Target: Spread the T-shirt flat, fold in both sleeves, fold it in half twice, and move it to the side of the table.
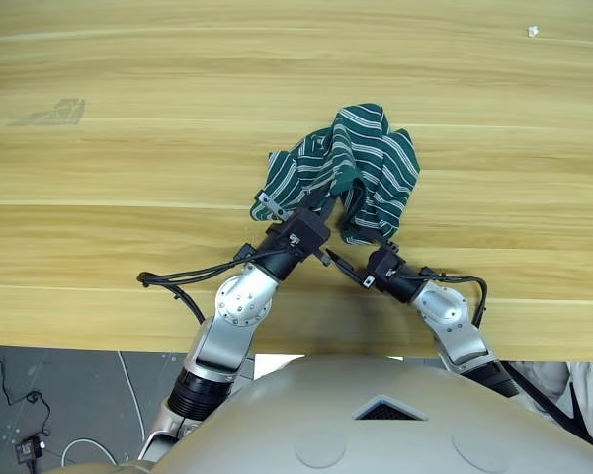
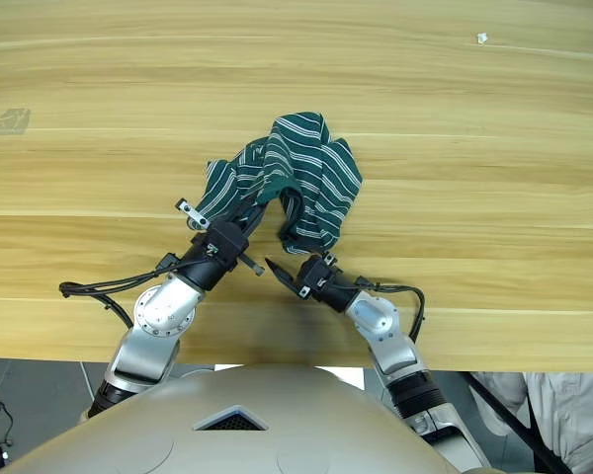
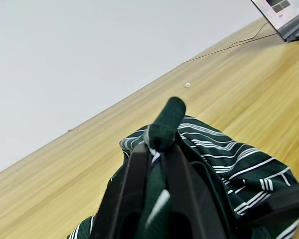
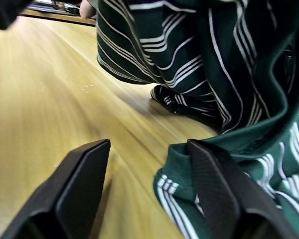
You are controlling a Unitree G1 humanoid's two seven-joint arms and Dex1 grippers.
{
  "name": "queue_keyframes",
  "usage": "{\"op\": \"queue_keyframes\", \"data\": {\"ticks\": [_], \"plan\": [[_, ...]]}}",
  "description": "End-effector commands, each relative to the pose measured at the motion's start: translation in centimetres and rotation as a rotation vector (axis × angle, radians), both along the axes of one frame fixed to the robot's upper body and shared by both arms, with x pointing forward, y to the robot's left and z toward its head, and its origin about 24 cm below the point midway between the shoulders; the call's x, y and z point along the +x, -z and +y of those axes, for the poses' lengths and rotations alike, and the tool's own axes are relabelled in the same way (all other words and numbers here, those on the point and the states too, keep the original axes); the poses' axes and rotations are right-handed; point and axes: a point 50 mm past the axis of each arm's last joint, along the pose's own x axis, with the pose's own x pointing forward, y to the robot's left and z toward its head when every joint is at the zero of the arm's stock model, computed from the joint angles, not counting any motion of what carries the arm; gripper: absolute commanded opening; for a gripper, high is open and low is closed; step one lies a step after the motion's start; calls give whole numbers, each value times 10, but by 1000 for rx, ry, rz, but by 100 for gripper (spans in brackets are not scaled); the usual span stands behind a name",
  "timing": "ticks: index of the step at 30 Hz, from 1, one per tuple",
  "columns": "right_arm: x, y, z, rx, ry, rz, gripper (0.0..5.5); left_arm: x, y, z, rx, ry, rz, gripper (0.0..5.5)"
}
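Note:
A dark green T-shirt [image 1: 368, 163] with white stripes lies bunched up on the wooden table [image 1: 128, 197], close to the front edge. My left gripper [image 1: 319, 209] is shut on a raised fold of the T-shirt [image 3: 214, 149], and the left wrist view shows the cloth pinched between the fingers [image 3: 134, 174]. My right gripper [image 4: 149, 169] stands open low over the table at the near hem of the shirt. One of its fingers [image 4: 84, 179] is over bare wood and the other touches the striped hem [image 4: 189, 199].
A small white scrap [image 1: 534, 31] lies at the far right of the table. A grey mark [image 1: 54, 112] sits on the wood at the far left. A laptop [image 3: 289, 15] and a thin cable [image 3: 229, 46] are farther along the table.

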Motion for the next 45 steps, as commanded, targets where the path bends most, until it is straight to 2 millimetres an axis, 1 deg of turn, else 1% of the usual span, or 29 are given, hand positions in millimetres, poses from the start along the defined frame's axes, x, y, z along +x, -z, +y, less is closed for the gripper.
{"op": "queue_keyframes", "data": {"ticks": [1,4,6,10,12,13,15,18,20,22,23,27,30,32,33,34,36,38,39,41,43,44,45], "plan": [[1,18,-13,-108,70,80,289,0,0,-2,10,9,-8,3],[5,18,-15,-127,100,72,289,0,1,-2,13,9,-5,3],[5,18,-13,-134,90,70,289,0,2,-2,16,10,-3,3],[0,19,-6,-165,23,93,289,1,3,-3,22,9,-3,3],[-6,20,-7,-211,-24,131,289,1,3,-4,22,7,-4,3],[-9,21,-9,-228,-36,153,267,2,3,-4,22,6,-4,3],[-11,19,-15,-227,-1,205,228,2,3,-5,18,1,-5,3],[-4,15,-27,-201,113,251,179,1,3,-6,16,-10,-3,3],[0,11,-32,-177,162,272,138,2,3,-6,16,-15,-1,3],[1,8,-32,-176,167,268,101,2,3,-6,15,-19,0,3],[2,8,-31,-179,165,264,94,2,3,-6,15,-20,0,3],[4,7,-31,-182,163,256,9,2,4,-5,14,-31,-2,3],[5,3,-26,-159,128,230,4,2,4,-2,27,-38,-5,3],[7,-9,-24,-95,51,207,4,5,4,4,53,-56,-19,3],[11,-18,-26,-64,5,187,4,6,2,10,79,-69,-36,3],[15,-27,-31,-47,-34,162,4,8,0,17,104,-86,-53,3],[31,-50,-50,-29,-66,97,4,12,-11,39,132,-136,-80,3],[50,-72,-72,-46,-58,18,4,16,-29,64,246,-168,-139,3],[63,-87,-83,-56,-38,-37,4,21,-45,78,320,-164,-182,3],[87,-115,-97,-76,10,-152,4,31,-73,93,441,-131,-249,3],[104,-141,-100,-80,24,-254,4,42,-102,92,520,-40,-305,3],[110,-151,-98,-81,15,-293,4,46,-113,89,553,6,-322,3],[114,-159,-96,-81,8,-320,4,49,-120,87,572,40,-326,3]]}}
